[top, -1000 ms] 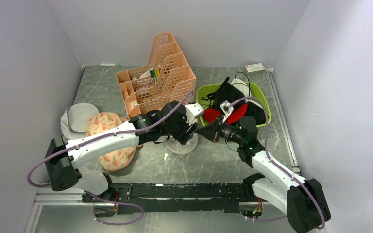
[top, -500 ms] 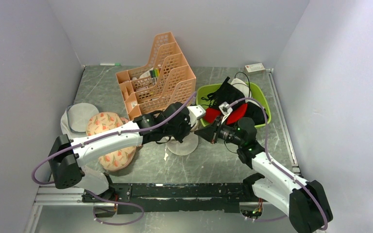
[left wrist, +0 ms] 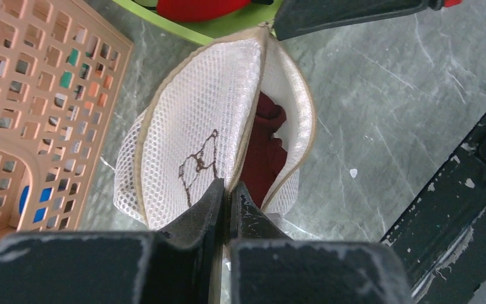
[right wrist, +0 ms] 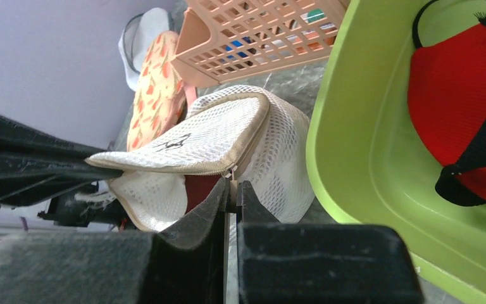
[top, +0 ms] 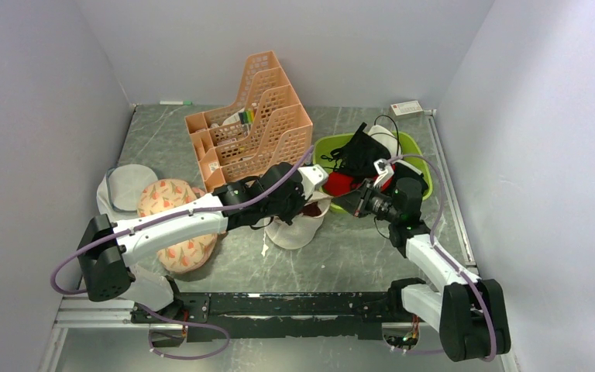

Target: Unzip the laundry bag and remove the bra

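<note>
The laundry bag (top: 296, 229) is a white mesh drum with beige trim and a bra icon on one face (left wrist: 196, 126), and it lies on the table between the two arms. Its zipper gapes open, and the dark maroon bra (left wrist: 267, 158) shows inside the slit (right wrist: 199, 190). My left gripper (left wrist: 228, 187) is shut on the beige rim of the opening at the near end. At the far end my right gripper (right wrist: 233, 183) is shut on the zipper pull, close to the green bin. In the top view the left gripper (top: 304, 203) sits over the bag.
A peach file organizer (top: 252, 124) stands behind the bag. A green bin (top: 324, 147) at the right holds red (right wrist: 455, 101) and black garments. A floral pouch (top: 174, 225) and a greyish round bag (top: 128, 190) lie at the left.
My left gripper has closed on the bag's rim. The right gripper has drawn away to the right with the zipper pull, and the bag's opening now gapes and shows the maroon fabric.
</note>
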{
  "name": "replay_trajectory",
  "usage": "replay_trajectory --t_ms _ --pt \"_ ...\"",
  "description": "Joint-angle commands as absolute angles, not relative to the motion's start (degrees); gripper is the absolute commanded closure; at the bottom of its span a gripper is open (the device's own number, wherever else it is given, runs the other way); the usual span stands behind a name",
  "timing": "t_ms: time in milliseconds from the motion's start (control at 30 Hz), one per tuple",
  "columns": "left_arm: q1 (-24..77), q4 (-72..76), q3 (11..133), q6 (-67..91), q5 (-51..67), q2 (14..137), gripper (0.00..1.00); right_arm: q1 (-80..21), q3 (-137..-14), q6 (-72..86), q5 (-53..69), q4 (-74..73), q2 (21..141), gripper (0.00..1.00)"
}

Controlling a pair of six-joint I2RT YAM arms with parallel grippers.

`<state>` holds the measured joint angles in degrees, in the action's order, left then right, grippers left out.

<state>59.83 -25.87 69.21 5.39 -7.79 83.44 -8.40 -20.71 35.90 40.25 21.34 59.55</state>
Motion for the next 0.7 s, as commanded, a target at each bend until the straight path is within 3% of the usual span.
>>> replay_trajectory --t_ms 0,67,133,333,400,533,667 --pt "59.50 -28.17 70.18 6.11 -12.69 82.36 0.93 -5.71 -20.71 34.55 47.12 24.90 60.10 1.00" --pt "59.50 -28.21 70.39 6.16 -12.41 82.67 0.93 -6.65 -20.24 35.39 50.40 27.68 59.76 1.00" --pt "59.50 -28.30 70.53 6.24 -12.31 82.95 0.86 -8.59 -20.11 35.34 51.60 28.18 58.67 1.00" --pt "59.55 -29.62 71.28 6.52 -12.61 84.52 0.43 -17.03 -20.70 34.66 46.87 25.74 54.78 1.00" --pt "59.50 -29.39 71.20 6.34 -12.20 84.65 0.36 -18.97 -21.06 35.34 45.62 25.85 54.22 1.00" --pt "59.50 -28.93 70.85 6.24 -12.16 84.21 0.34 -21.76 -21.65 37.56 45.46 28.90 55.29 1.00" --pt "59.52 -28.45 70.45 6.20 -12.72 83.65 0.41 -25.04 -23.26 37.38 44.11 28.73 56.76 1.00"
